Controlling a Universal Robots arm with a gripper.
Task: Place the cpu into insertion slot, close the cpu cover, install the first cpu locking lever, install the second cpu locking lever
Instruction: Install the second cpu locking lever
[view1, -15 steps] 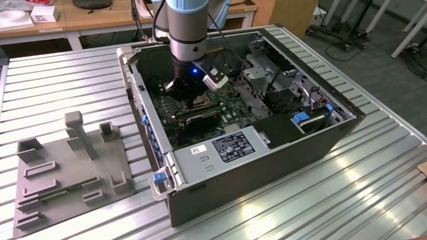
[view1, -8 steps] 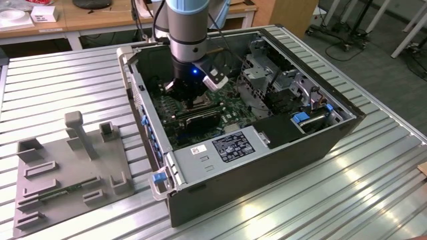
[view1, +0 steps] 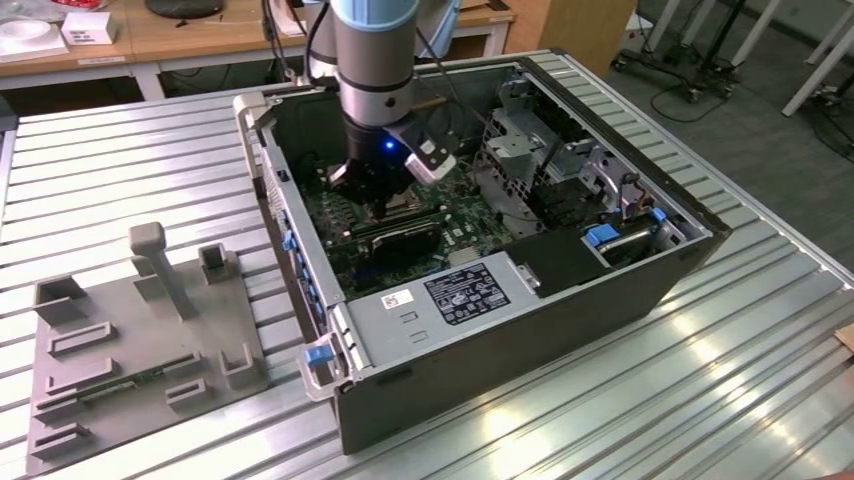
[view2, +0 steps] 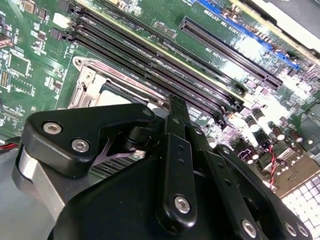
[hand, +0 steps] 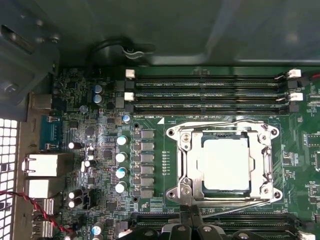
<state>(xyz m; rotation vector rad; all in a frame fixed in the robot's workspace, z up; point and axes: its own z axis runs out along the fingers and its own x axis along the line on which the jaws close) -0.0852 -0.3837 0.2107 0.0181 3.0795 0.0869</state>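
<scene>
While the black claw (view1: 378, 192) hangs just over the green motherboard (hand: 150, 210) inside the open black computer case (view1: 641, 290) on the ribbed metal desk (view1: 747, 400), it is shut on nothing. Long black memory slots (hand: 210, 92) flank the silver-rimmed insertion slot (hand: 176, 165). The pale grey square cpu (hand: 225, 162) sits inside it, under the closed silvery cpu cover (hand: 192, 165).

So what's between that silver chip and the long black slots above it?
In the first wrist view, the cpu cover frames the cpu; green board lies before the memory slots.
</scene>
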